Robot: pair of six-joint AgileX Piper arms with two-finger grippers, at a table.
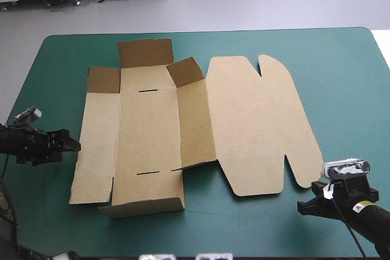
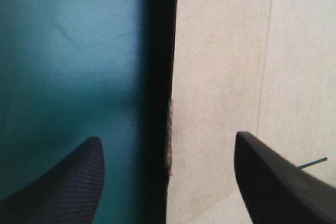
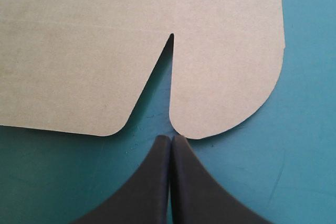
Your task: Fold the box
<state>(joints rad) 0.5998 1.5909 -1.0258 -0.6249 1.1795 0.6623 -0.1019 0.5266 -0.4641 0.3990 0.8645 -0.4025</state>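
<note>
Left gripper (image 2: 167,139): fingers stand wide apart, nothing held. The left edge of the box (image 2: 226,77) runs between them, lifted a little off the teal-green cover (image 2: 68,66), with dark shadow under it. One finger is over board, the other over cover. Contact with the board: cannot tell. In the high view it sits just beside the outer left panel (image 1: 97,138).

Right gripper (image 3: 170,142): fingers pressed together into one point, empty. The tip is just short of the rounded tab (image 3: 226,77) at the lid's near corner, with the notch (image 3: 167,56) straight ahead. It looks narrowly clear of the board.

Box: mid-table, mostly flat. The lid (image 1: 256,126) lies flat to the right. The far flap (image 1: 145,52) and near wall (image 1: 143,202) are raised.

Step, as judged: early, about to raise the long left wall. Next move calls for the left fingers to close on that lifted edge, or slip under it, then swing the panel up along its crease. The right gripper can stay still, off the lid, while the left one works.
</note>
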